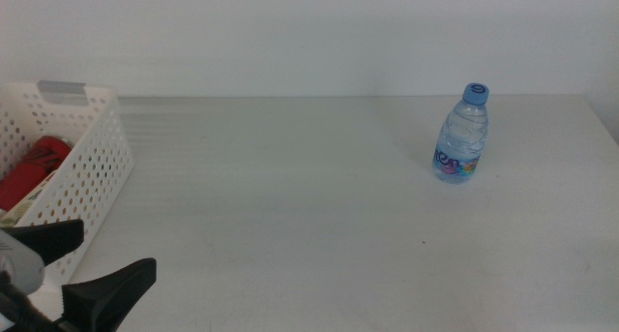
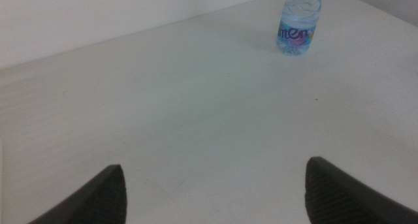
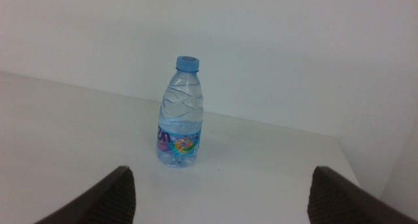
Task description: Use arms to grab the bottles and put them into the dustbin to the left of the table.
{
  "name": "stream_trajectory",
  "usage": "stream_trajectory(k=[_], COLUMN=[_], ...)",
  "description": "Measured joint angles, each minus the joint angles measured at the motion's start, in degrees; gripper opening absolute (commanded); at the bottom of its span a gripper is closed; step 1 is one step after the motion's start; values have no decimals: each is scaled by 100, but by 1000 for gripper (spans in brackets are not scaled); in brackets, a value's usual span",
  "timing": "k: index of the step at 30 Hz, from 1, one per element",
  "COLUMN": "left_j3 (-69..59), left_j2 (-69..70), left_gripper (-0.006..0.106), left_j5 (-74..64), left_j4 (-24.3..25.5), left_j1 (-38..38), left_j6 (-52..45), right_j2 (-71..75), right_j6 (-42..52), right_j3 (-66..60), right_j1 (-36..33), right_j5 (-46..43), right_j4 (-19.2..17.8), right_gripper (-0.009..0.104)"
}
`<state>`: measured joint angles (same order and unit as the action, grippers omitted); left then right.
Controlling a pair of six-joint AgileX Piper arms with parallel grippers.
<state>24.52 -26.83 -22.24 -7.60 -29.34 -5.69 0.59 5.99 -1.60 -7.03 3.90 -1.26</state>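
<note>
water bottle [image 2: 298, 20] label, perhaps "nten"

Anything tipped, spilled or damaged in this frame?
Nothing stands out. The water bottle stands upright with its cap on, no spill around it. The red can lies inside the dustbin. The left claw is open near the dustbin and holds nothing.
</note>
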Motion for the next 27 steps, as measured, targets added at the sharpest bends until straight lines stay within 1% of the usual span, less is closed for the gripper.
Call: stream_trajectory(k=[3, 6, 11, 15, 19, 27], left_j3=[0, 0, 0, 0, 0, 0], left_j2=[0, 0, 0, 0, 0, 0], left_gripper=[90, 90, 90, 90, 90, 90], left_j5=[0, 0, 0, 0, 0, 0], left_j4=[0, 0, 0, 0, 0, 0], left_j1=[0, 0, 0, 0, 0, 0], left_j6=[0, 0, 0, 0, 0, 0], right_j2=[-39, -428, -1600, -2486, -3395, -5159], right_j6=[0, 0, 0, 0, -47, -469], right_j3=[49, 373, 1022, 1281, 1292, 1292], right_j1=[0, 0, 0, 0, 0, 0], right_j5=[113, 313, 344, 229, -390, -2611], right_j4=[0, 0, -23, -43, -43, -1], right_gripper=[71, 71, 71, 71, 71, 71])
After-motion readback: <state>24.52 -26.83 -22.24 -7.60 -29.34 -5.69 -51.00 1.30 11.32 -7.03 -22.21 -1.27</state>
